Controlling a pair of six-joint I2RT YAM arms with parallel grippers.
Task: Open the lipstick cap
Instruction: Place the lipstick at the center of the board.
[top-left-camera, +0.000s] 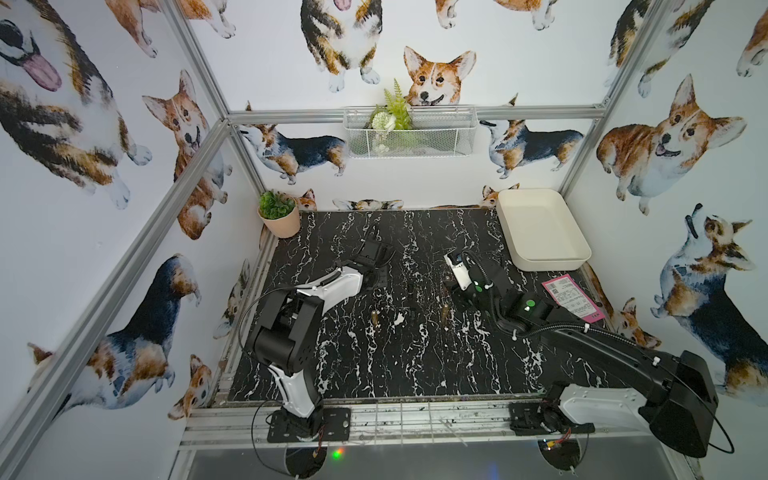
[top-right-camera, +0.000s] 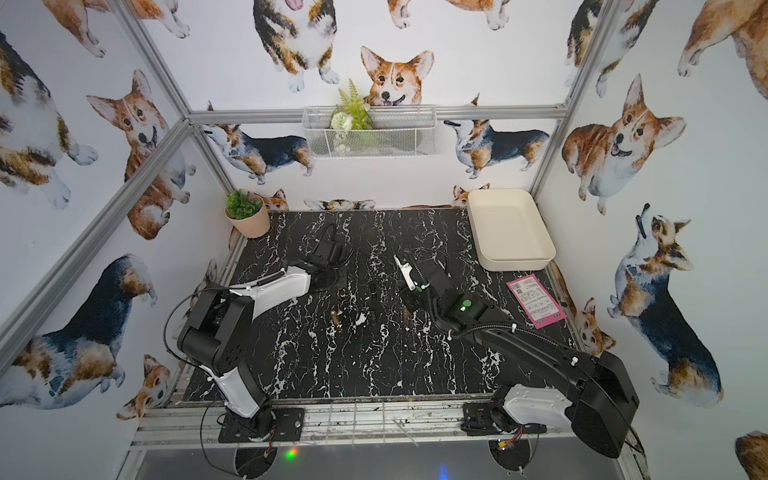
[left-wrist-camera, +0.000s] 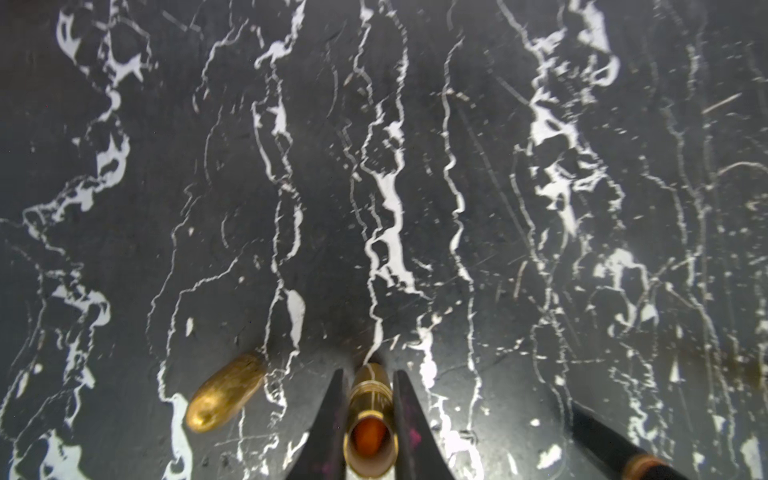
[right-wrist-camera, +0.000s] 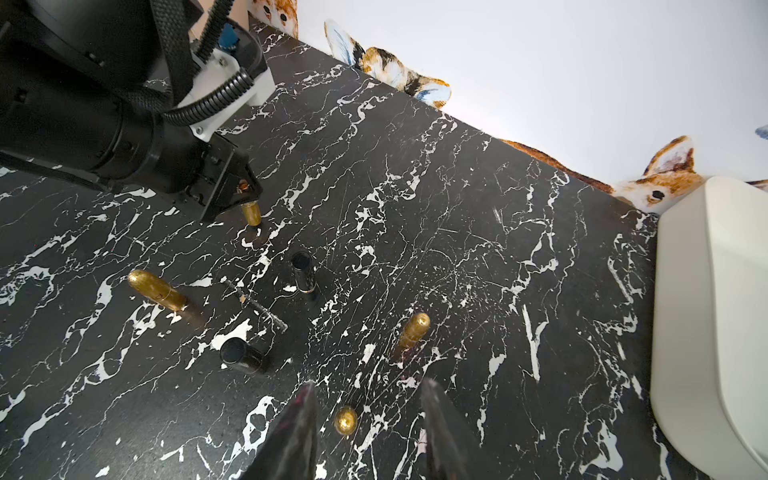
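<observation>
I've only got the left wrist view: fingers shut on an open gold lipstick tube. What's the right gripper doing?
Observer: The right gripper hangs with jaws apart over the table; a small gold piece sits between them, not gripped.
Operator: Any more lipsticks outside my view?
Observer: Yes, another gold lipstick sits on the table near the right gripper.

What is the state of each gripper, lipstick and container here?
left gripper: shut on gold lipstick
gold lipstick: upright, cap off
right gripper: open, holding nothing
gold piece near right gripper: untouched
other gold lipsticks: upright, closed
black tubes: upright, open end up
white tray: empty
</observation>
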